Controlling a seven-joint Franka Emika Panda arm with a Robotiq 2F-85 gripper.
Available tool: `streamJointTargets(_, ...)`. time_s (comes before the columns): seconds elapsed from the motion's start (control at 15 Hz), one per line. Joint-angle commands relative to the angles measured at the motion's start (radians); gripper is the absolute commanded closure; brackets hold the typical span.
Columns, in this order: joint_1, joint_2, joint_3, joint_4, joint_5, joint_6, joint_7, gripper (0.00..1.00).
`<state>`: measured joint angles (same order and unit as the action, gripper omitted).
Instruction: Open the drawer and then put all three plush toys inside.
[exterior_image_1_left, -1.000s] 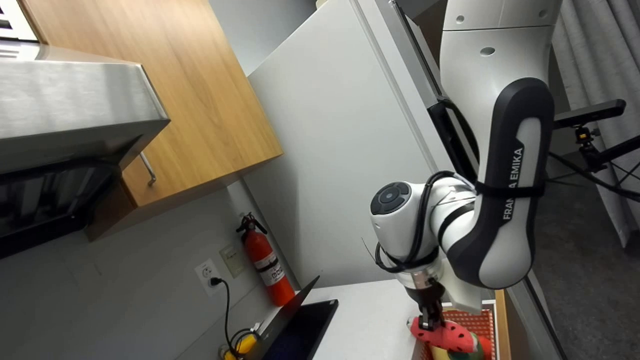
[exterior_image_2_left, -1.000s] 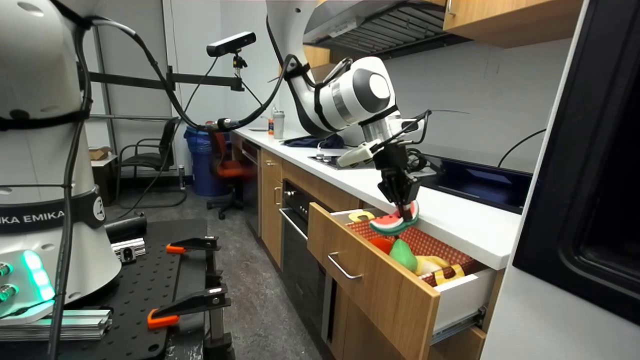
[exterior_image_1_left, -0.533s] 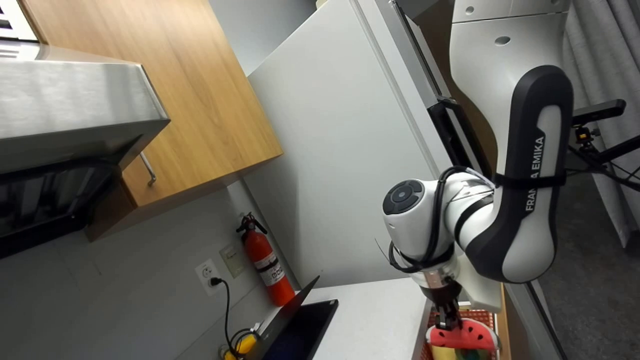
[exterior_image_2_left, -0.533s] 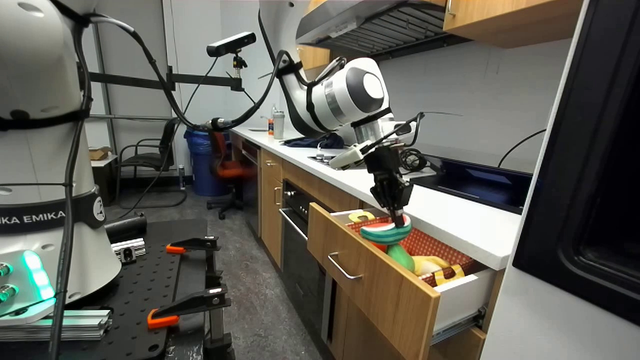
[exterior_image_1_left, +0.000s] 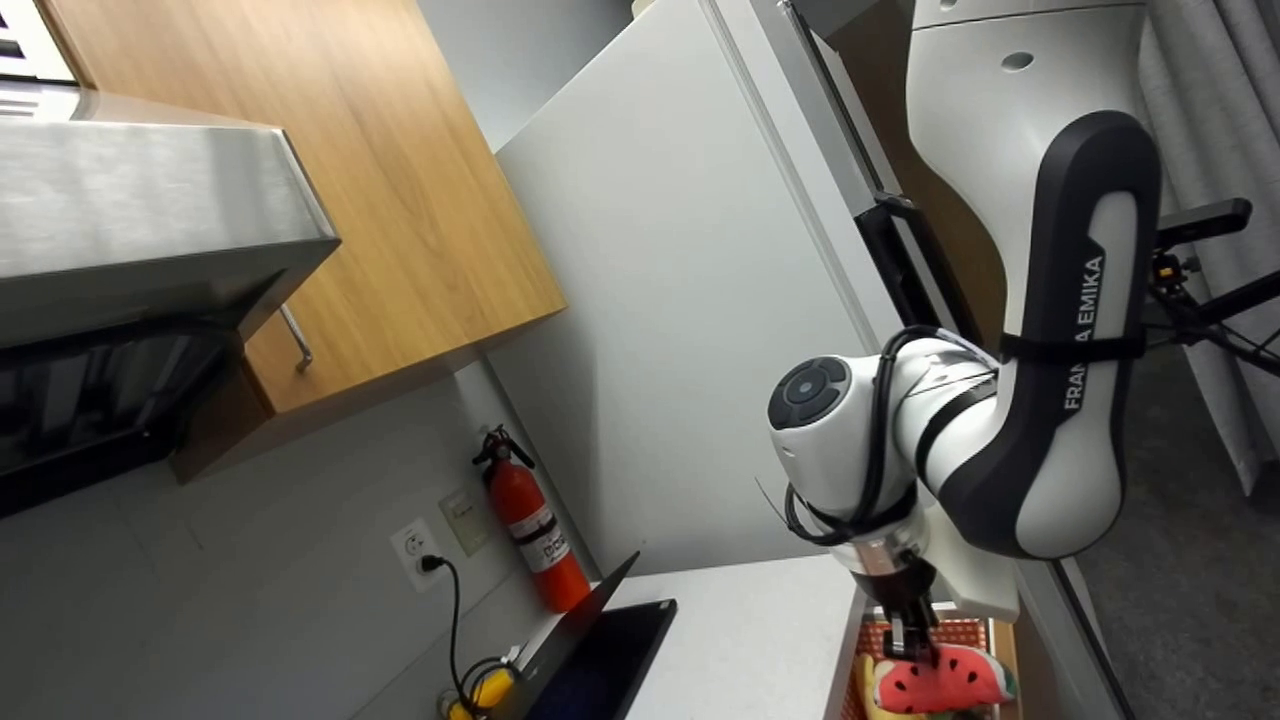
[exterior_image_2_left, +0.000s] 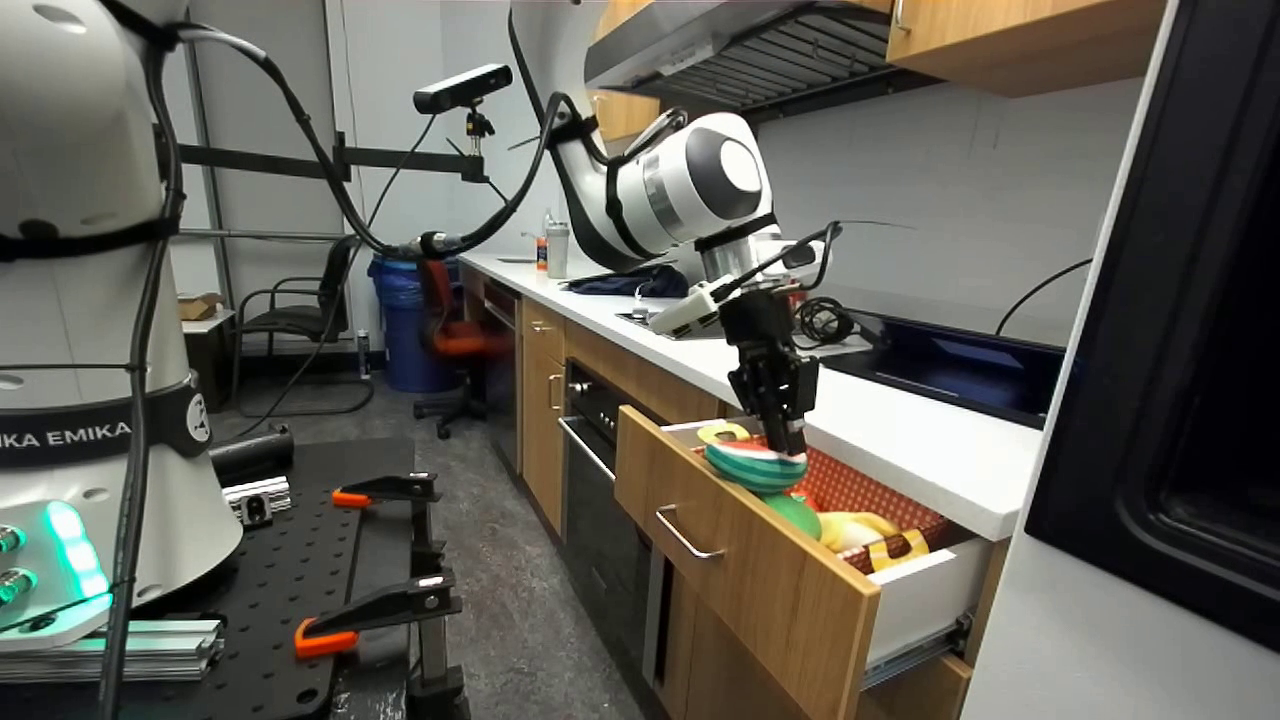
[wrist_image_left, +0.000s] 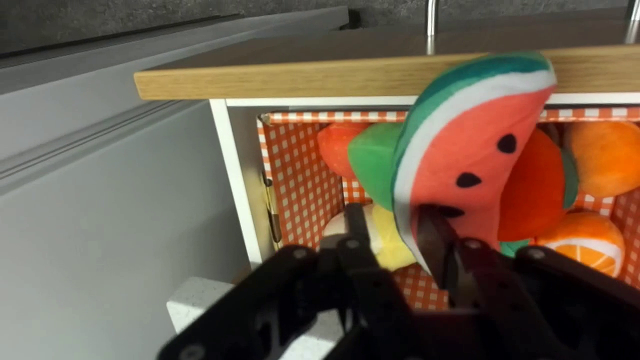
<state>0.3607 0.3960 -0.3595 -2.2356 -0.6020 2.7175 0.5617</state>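
Note:
The drawer (exterior_image_2_left: 770, 590) is pulled open, with its wooden front edge (wrist_image_left: 300, 82) at the top of the wrist view. A watermelon-slice plush toy (wrist_image_left: 465, 150) lies over other toys inside it; it also shows in both exterior views (exterior_image_1_left: 945, 682) (exterior_image_2_left: 750, 468). My gripper (wrist_image_left: 392, 215) is open above the drawer. One finger overlaps the watermelon toy, and the other stands apart from it. Under and beside it lie a green plush toy (wrist_image_left: 372, 160), a yellow one (wrist_image_left: 390, 240), a red one (wrist_image_left: 337, 147) and a red-orange one (wrist_image_left: 532, 190).
An orange toy (wrist_image_left: 605, 157) and an orange-slice toy (wrist_image_left: 592, 242) lie in the same red-checked lining. The white countertop (exterior_image_2_left: 930, 445) overhangs the drawer's back. A tall white cabinet side (exterior_image_1_left: 680, 330) stands close by. A dark laptop (exterior_image_1_left: 600, 650) is on the counter.
My gripper has carried the watermelon toy away from the counter, over the drawer toward its front. The toy has come down onto the other toys, and the fingers are now apart.

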Motion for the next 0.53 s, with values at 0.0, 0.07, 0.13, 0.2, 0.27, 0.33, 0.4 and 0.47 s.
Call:
streamJointTargets(0.0,-0.033,-0.044,0.038,-0.022,-0.022,-0.048,0.010,0.36)
streamJointTargets(0.07,-0.037,-0.046,0.043,-0.020,-0.022,-0.053,0.011,0.27)
streamJointTargets(0.13,-0.040,-0.047,0.047,-0.019,-0.023,-0.059,0.012,0.20)
streamJointTargets(0.2,-0.045,-0.049,0.052,-0.017,-0.020,-0.063,0.011,0.12)
streamJointTargets(0.27,-0.048,-0.051,0.056,-0.016,-0.020,-0.068,0.012,0.05)
streamJointTargets(0.33,-0.053,-0.054,0.062,-0.016,-0.019,-0.072,0.012,0.00)
streamJointTargets(0.4,-0.056,-0.055,0.067,-0.015,-0.020,-0.079,0.012,0.00)
streamJointTargets(0.47,-0.059,-0.055,0.072,-0.015,-0.020,-0.082,0.012,0.00)
